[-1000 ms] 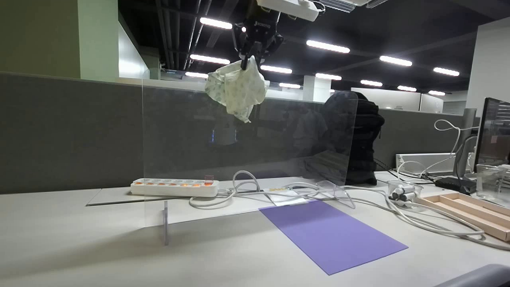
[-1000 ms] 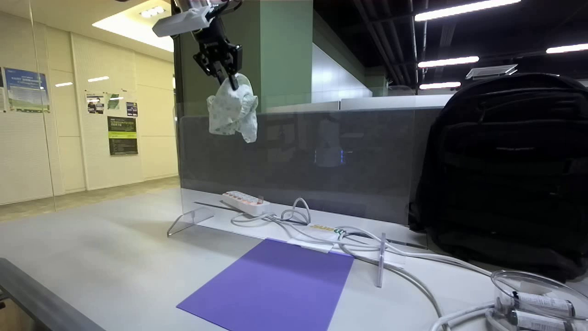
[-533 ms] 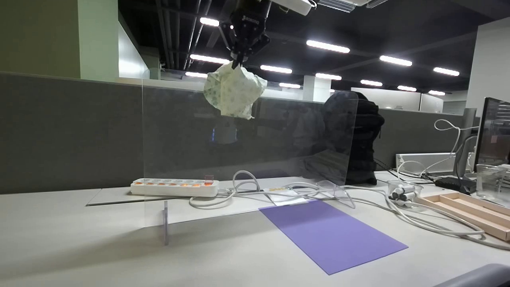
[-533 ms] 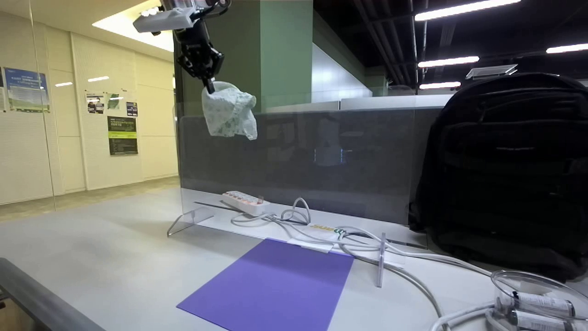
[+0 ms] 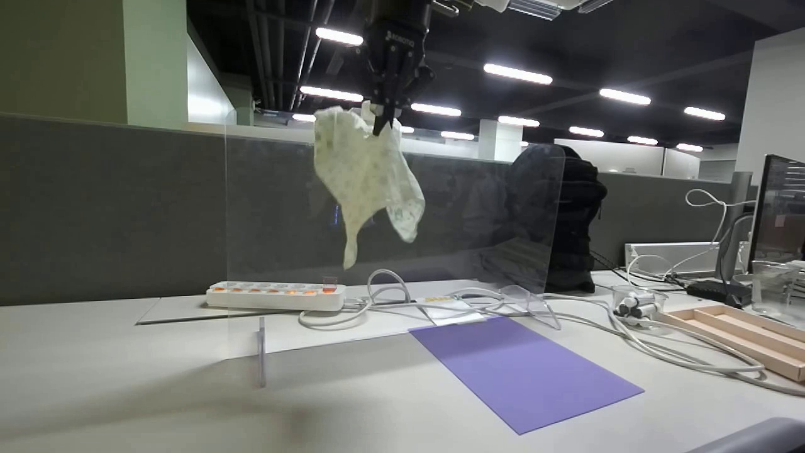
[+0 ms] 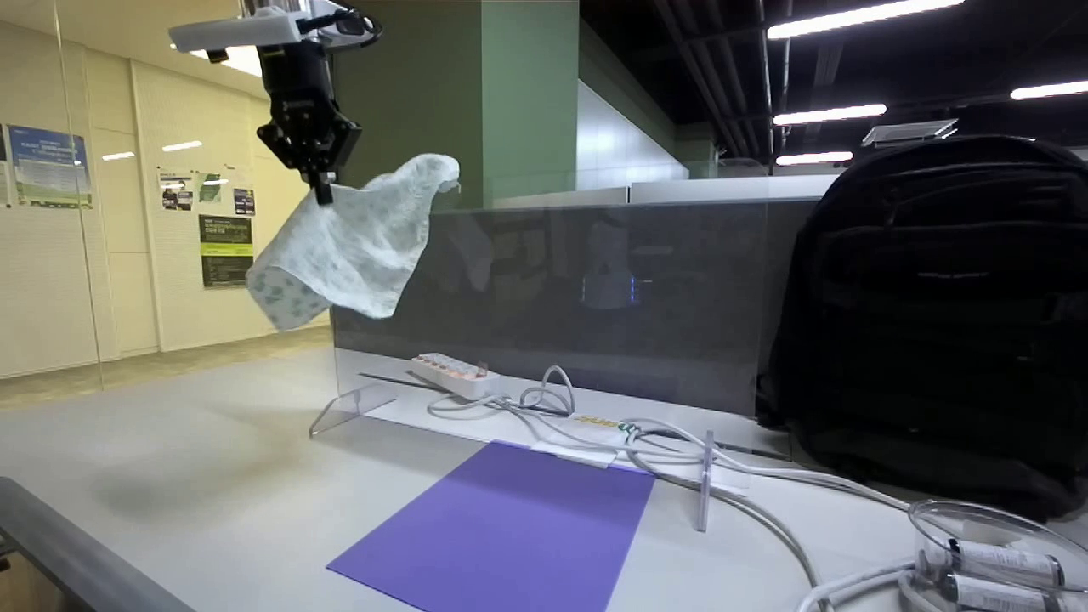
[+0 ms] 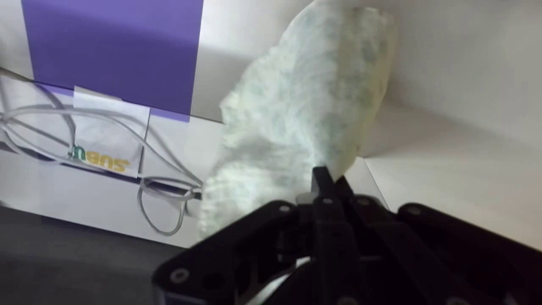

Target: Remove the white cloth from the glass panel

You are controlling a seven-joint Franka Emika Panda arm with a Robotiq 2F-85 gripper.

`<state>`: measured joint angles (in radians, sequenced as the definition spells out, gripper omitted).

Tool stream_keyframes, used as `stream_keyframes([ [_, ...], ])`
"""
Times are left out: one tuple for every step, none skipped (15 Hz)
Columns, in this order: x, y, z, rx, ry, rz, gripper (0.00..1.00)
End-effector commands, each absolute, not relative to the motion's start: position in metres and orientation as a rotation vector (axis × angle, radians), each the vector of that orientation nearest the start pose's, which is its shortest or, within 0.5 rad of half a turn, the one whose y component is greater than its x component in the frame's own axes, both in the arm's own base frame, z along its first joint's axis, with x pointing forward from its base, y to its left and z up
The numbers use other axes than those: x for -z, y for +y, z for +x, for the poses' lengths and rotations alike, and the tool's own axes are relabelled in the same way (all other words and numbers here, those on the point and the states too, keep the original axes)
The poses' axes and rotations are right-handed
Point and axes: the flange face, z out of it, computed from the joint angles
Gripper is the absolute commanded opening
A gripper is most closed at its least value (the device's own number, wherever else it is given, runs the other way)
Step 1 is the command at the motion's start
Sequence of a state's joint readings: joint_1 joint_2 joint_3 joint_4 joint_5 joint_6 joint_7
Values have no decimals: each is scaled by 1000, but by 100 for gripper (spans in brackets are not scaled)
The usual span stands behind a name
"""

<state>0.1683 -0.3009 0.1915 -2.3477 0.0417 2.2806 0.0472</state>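
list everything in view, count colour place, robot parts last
table: 1, off-white, foreground
white cloth: 1, white with greenish spots, hanging from gripper
glass panel: 1, transparent, upright on table
sheet: 1, purple, flat on table
power strip: 1, white with orange switches, beyond glass panel
cables: several, pale grey, across table
printed paper: 1, white, under cables
partition: 1, dark grey, behind table
backpack: 1, black, before partition
bowl: 1, transparent, on table
cylinders: at least 2, white and black, in bowl
divided tray: 1, tan, on table
monitor: 1, black, near divided tray
container: 1, transparent, below monitor
posters: several, multicoloured, background
ceiling lights: several, white, overhead
bar-shaped part: 1, white, above gripper
gripper: 1, black, shut on white cloth
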Motion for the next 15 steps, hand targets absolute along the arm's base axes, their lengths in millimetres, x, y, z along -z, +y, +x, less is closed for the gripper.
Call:
stream_keyframes([
  [-448, 153, 423, 270, -363, -3081, 0],
  [-438, 146, 421, 257, -311, -3086, 0],
  [-429, 139, 418, 238, -268, -3092, 0],
  [-419, 132, 416, 208, -226, -3090, 0],
  [-410, 124, 415, 184, -186, -3093, 0],
  [-401, 116, 414, 160, -143, -3090, 0],
  [-394, 108, 413, 142, -99, -3083, 0],
  [-388, 100, 413, 132, -57, -3079, 0],
  [-383, 93, 412, 124, -15, -3074, 0],
  [-378, 85, 412, 119, 27, -3069, 0],
  [-374, 79, 412, 112, 67, -3065, 0],
  [-370, 73, 412, 107, 117, -3054, 0],
  [-367, 67, 412, 109, 158, -3043, 0],
  [-364, 61, 413, 115, 197, -3026, 0],
  [-363, 56, 414, 128, 233, -3011, 0],
])
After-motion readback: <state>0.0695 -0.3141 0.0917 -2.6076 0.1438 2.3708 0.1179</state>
